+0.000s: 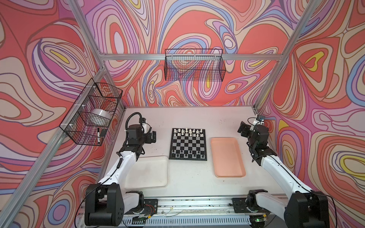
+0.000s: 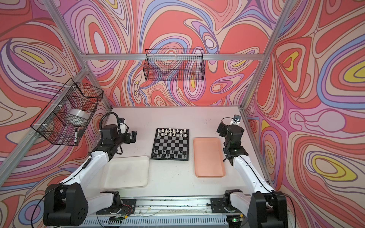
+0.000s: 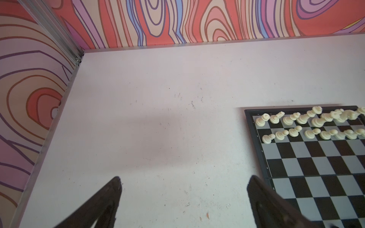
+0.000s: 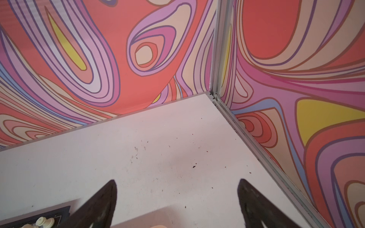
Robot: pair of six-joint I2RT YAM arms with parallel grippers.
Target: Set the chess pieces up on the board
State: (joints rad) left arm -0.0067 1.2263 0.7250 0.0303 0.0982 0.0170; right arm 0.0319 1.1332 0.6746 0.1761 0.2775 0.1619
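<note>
Far strip: bare desk [image 1: 177, 116] behind the board [image 1: 187, 145], open.
Board middle: four free rows between cream-white pieces [image 1: 190, 132] at the far edge and black pieces [image 1: 186, 155] at the near edge.
Right flank: pink tray [image 1: 227, 158] near the board, narrow gap between.
Near left: white tray [image 1: 147, 173] covers the desk there.

White, scuffed desk [image 1: 197, 183] with three flat things on it.
The chessboard [image 1: 188, 145] lies mid-desk, slightly nearer the back edge. A pink tray [image 1: 227, 158] lies just beside it toward the right edge, and a white tray [image 1: 147, 173] lies toward the front-left corner.
</note>
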